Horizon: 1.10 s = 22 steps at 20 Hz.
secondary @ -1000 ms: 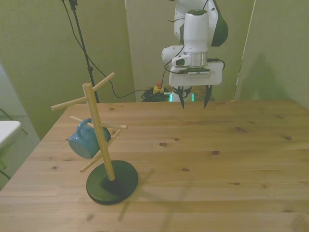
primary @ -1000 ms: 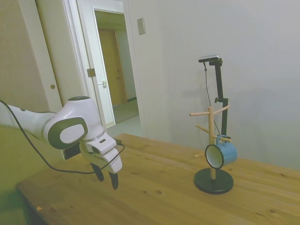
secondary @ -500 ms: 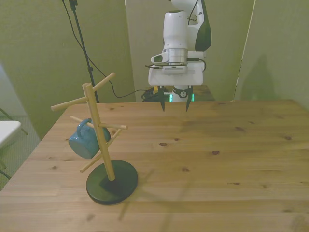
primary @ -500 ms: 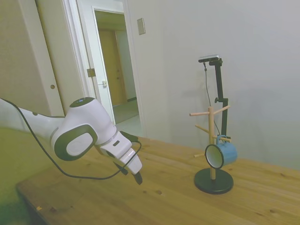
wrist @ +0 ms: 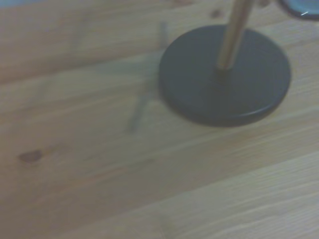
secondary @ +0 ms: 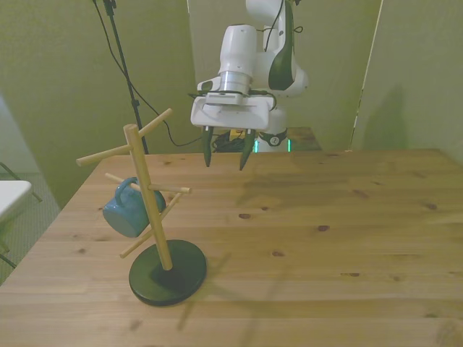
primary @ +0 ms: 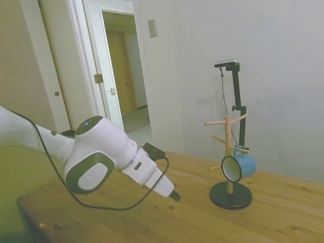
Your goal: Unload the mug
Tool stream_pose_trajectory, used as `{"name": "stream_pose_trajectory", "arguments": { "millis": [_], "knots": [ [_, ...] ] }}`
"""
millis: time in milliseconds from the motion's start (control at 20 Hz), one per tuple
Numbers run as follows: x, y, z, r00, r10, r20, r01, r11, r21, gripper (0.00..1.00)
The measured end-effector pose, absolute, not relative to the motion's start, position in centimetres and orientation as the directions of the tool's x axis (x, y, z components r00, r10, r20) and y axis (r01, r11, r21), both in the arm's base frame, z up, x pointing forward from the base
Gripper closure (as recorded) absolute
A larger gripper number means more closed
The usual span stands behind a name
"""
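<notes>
Mug first: the small blue-teal mug [secondary: 130,210] with the white inside hangs by its little loop handle on a low peg of the wooden mug tree [secondary: 145,189], on the front view's left. The mug tips over on its side, and in the side view its round white mouth [primary: 232,168] faces out from the tree toward the arm's side. The mug tree is a thin light wood pole with short pegs that stick out and up, and it stands on a round black base [secondary: 168,273] on the brown wooden table [secondary: 325,246]. The white robot arm [primary: 104,157] reaches over the table's far part. Its gripper [secondary: 225,155] hangs in the air above the table, well apart from the mug and the tree. The two dark fingers [secondary: 207,153] point down with a wide gap between them, and they hold nothing. Up close, the wrist camera shows the round black base [wrist: 225,75] and the bottom of the wood pole [wrist: 232,34], a bit blurry, with bare table boards around them.
</notes>
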<state>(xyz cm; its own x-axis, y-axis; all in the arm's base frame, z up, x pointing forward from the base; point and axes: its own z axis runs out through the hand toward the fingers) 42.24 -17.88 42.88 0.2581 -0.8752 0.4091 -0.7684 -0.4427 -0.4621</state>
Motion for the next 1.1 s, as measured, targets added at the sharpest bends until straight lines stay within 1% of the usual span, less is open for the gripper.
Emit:
{"name": "stream_pose_trajectory", "arguments": {
  "millis": [250,450,550,650,800,1100],
  "knots": [
    [44.9,-20.4,43.9,0.189,-0.878,0.439,-0.743,-0.421,-0.521,0.00],
    [47.5,-22.8,45.8,0.152,-0.873,0.464,-0.723,-0.418,-0.550,0.00],
    [48.7,-23.4,46.3,0.149,-0.867,0.475,-0.715,-0.426,-0.554,0.00],
    [49.6,-23.9,46.2,0.149,-0.865,0.480,-0.714,-0.430,-0.553,0.00],
    [50.6,-25.6,45.7,0.122,-0.868,0.481,-0.725,-0.408,-0.554,0.00],
    [50.7,-29.9,44.5,0.028,-0.854,0.520,-0.748,-0.363,-0.556,0.00]
  ]
}}
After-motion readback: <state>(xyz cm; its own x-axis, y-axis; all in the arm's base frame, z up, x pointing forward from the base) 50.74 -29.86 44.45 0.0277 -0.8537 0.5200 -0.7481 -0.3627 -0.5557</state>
